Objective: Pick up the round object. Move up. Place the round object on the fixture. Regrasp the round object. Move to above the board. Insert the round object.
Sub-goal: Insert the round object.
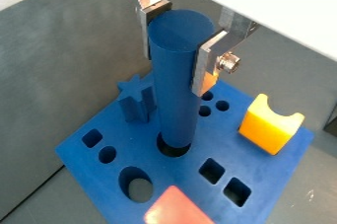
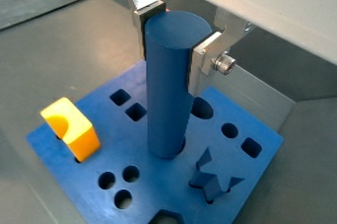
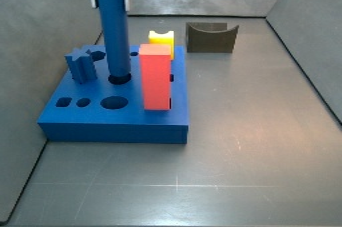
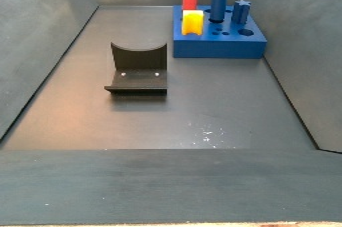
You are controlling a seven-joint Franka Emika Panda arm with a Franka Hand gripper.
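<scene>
The gripper (image 1: 180,42) holds the round object (image 1: 175,85) near its top, upright, its lower end just above a round hole of the board (image 1: 125,161). If slightly tilted, it may jam.

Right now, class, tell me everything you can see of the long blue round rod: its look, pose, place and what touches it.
The round object is a long, smooth, matte blue cylinder with a flat top. It stands upright, its lower end just above a round hole of the blue board. The claw grips its upper end, silver fingers flat against opposite sides. In a side view it rises well above the red block beside it.
</scene>
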